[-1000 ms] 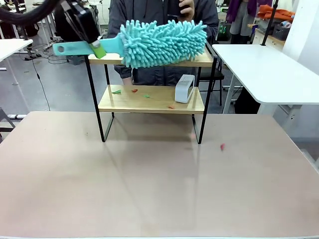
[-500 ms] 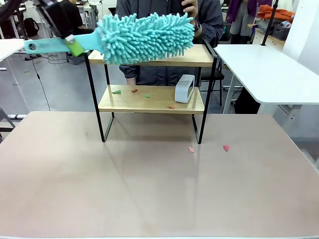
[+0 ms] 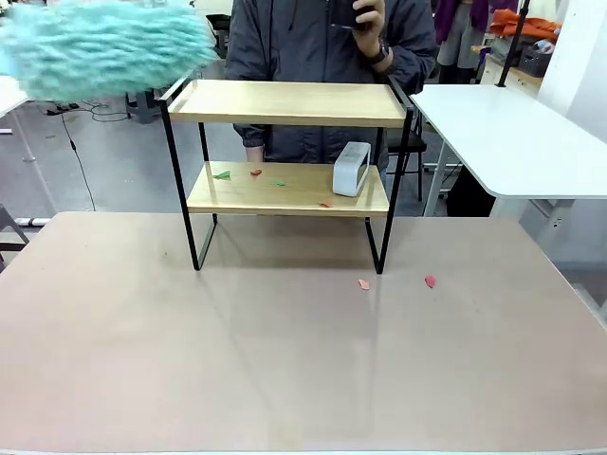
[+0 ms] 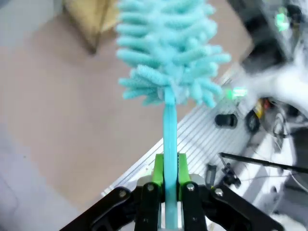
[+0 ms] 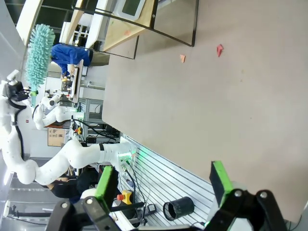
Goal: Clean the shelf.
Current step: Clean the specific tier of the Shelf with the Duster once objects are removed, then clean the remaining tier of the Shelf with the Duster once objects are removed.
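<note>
The shelf [image 3: 289, 101] stands at the far side of the tan table [image 3: 285, 370], just in front of a person [image 3: 313, 47] in a dark jacket. Its top board is bare. On its lower board a small white box-shaped device [image 3: 351, 169] sits near the right end, with four paper scraps to its left: a green scrap [image 3: 221, 174], a red scrap [image 3: 256, 172], another green one [image 3: 279, 183] and an orange one [image 3: 325, 203] at the front edge. On the table just in front of the shelf's right legs lie two more scraps, a pale orange scrap [image 3: 363, 283] and a red one [image 3: 430, 282] further right.

Above and to the left of the shelf's top board, apart from it, the fluffy teal duster [image 3: 104, 47] hangs in the air as a blurred mass. In the left wrist view the left gripper [image 4: 170, 168] is clamped on the duster's thin teal handle, the green pads [image 4: 158, 168] pressed against it on both sides, and the head points away from the wrist.

The right gripper [image 5: 162, 185] is well away from the shelf, over the table's near side, its fingers spread wide with nothing between them.

Behind the shelf the person's hand [image 3: 368, 13] holds a dark object at chest height. A white table [image 3: 512, 133] stands to the shelf's right.
</note>
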Motion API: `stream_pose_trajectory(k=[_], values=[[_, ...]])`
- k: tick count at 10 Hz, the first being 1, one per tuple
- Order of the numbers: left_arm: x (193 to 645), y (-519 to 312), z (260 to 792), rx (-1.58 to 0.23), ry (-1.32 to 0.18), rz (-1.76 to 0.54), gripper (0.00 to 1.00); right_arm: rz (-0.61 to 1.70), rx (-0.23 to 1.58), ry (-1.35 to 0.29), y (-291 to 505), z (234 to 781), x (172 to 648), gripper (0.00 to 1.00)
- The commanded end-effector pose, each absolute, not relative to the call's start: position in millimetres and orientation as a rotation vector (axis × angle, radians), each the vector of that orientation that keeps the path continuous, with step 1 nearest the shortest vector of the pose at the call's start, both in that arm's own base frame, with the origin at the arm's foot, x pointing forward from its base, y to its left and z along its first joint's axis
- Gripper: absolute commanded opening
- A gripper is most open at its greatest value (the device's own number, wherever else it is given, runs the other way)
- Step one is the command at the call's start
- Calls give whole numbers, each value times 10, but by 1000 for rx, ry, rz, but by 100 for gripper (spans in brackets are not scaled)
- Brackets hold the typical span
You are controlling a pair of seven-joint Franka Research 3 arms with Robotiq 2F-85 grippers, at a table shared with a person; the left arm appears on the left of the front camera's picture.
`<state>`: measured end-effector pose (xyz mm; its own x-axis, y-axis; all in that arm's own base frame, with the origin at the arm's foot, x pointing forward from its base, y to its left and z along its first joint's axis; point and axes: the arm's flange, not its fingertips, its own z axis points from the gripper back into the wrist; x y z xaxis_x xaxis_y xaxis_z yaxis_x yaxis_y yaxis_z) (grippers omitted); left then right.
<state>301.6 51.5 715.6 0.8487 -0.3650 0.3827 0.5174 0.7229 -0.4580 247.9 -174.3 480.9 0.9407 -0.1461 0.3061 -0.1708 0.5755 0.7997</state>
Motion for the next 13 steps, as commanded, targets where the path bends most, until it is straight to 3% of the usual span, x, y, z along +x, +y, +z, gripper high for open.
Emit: stream_pose_trajectory(k=[1,5,7,8,13], values=[[2735,1204,6832,-621,-364,-96,12,36,982,-387,-1733,4823,2496,100],[2705,1874,5642,-765,-214,292,12,36,982,-387,-1733,4823,2496,100],[3033,1658,5202,-712,-58,216,12,36,982,-387,-1733,4823,2496,100],[2655,1995,5449,-724,-162,258,12,36,982,-387,-1733,4823,2496,100],[2655,1995,5449,-724,-162,258,12,36,982,-387,-1733,4823,2496,100]])
